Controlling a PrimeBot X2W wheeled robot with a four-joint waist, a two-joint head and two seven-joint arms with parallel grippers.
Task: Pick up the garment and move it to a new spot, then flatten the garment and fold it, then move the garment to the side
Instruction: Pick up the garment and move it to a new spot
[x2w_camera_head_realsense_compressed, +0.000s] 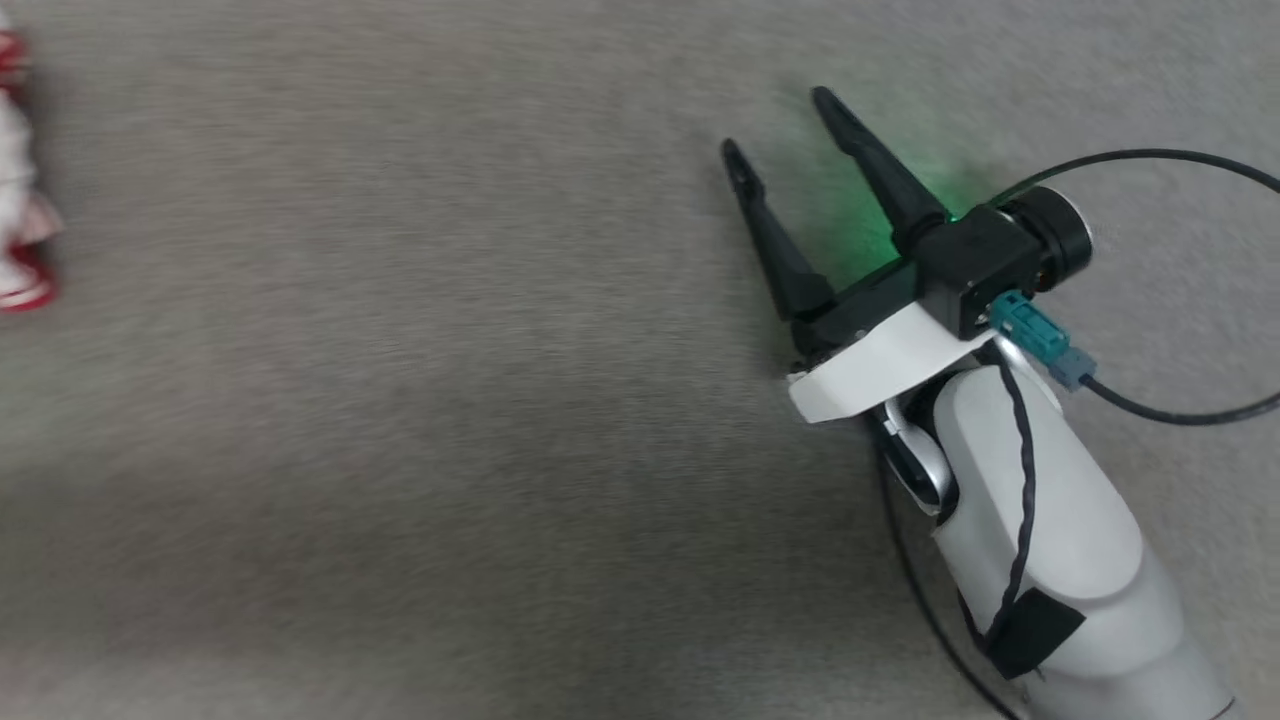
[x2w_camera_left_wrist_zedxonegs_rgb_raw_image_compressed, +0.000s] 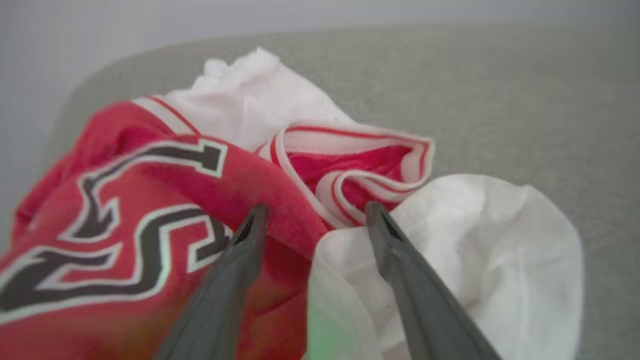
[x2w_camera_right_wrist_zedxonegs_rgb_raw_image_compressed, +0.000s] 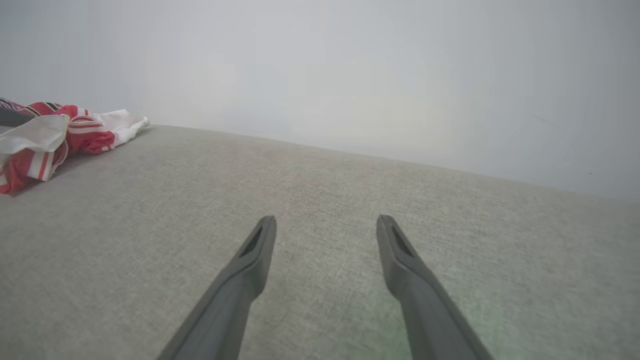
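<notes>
Garment (x2w_camera_left_wrist_zedxonegs_rgb_raw_image_compressed: 150, 200), a red jersey with white sleeves, striped trim and black numerals, is seen lying in a crumpled heap on the grey cloth-covered table (x2w_camera_head_realsense_compressed: 400, 400), not yet lifted. In the head view it is caught at the far left border, well apart from the right tool (x2w_camera_head_realsense_compressed: 780, 122).

The left tool (x2w_camera_left_wrist_zedxonegs_rgb_raw_image_compressed: 316, 209) is held with its fingers spread wide and nothing between them. Its tips are poised over the place where the red body meets a bunched white sleeve, near the striped collar. Whether the tips are touching the cloth cannot be told. The right tool is likewise fully spread and empty, and is pointed across bare table.

The first step, picking the garment up, is judged to be in hand, at the approach stage. For the next move, the left tool would need to be lowered until a raised fold sits between its fingers, then closed firmly. Since the fabric is soft and layered, a thick ridge should be chosen so that the garment is not dropped when raised.
</notes>
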